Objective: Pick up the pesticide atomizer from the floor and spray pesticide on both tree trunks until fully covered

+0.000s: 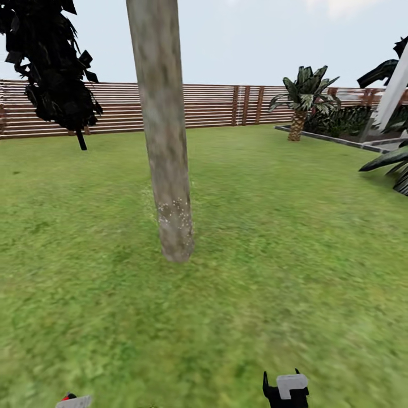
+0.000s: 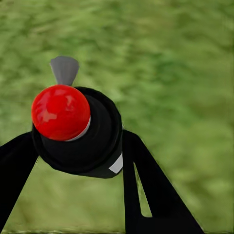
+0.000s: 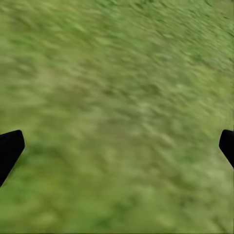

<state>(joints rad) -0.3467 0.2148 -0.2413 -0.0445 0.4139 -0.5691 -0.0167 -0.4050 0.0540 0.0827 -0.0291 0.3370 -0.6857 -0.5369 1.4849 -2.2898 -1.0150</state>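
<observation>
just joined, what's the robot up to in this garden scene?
It's spraying a tree. The left pincer is shut on the pesticide atomizer, a black bottle with a red cap. The right pincer is open over the grass. Ahead stands the tree trunk, with whitish pesticide specks in a band near its base; the bark above looks bare, so coverage seems partial.

Nothing here can be read. The atomizer [image 2: 78, 131], with its red cap and black body, carries a small pale patch on its side, but it is blank, with no letters or numbers on it. The tree trunk [image 1: 164, 141] shows only mottled bark and whitish specks low down. The slatted fence [image 1: 215, 105] bears no sign, plate or number.
</observation>
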